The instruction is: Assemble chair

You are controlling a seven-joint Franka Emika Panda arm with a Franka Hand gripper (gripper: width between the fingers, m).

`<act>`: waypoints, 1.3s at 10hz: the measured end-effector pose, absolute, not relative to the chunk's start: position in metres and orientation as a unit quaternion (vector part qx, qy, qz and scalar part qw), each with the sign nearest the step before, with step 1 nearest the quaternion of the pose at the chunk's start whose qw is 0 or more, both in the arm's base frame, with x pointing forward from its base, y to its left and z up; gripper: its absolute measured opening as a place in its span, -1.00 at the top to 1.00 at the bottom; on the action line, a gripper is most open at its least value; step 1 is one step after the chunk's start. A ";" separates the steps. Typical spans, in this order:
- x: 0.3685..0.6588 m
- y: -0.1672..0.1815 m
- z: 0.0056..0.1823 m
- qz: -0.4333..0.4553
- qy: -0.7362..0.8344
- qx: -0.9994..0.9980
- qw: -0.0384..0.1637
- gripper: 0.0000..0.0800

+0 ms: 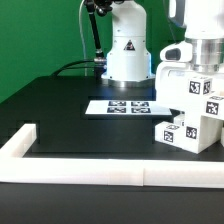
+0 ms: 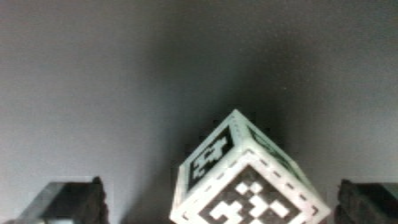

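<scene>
A black bench (image 1: 60, 110) carries the marker board (image 1: 128, 106), white tagged chair parts (image 1: 190, 128) and a white border rail (image 1: 90, 172).

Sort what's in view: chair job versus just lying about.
Job:
- white chair parts, tagged, stacked at the exterior view's right
- tool, open above a tagged part

Not the job:
- marker board
- white border rail
- black table

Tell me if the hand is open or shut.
Open. In the wrist view the hand has its fingers spread wide either side of the tagged chair part, not touching it.
</scene>
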State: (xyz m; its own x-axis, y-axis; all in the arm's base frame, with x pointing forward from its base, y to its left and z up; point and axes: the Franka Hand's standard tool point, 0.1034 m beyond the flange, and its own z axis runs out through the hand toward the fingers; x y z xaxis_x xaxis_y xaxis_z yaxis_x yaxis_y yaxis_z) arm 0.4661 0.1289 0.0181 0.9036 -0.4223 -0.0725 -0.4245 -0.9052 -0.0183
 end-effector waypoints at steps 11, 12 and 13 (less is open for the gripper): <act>0.465 0.130 0.016 0.035 0.216 -0.976 0.016 0.02; 0.465 0.130 0.016 0.035 0.216 -0.976 0.016 0.02; 0.465 0.130 0.016 0.035 0.215 -0.976 0.016 0.02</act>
State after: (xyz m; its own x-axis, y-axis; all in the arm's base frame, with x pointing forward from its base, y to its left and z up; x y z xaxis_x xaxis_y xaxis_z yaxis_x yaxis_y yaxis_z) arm 0.4649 0.1295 0.0164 0.9052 -0.4183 -0.0748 -0.4205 -0.9071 -0.0164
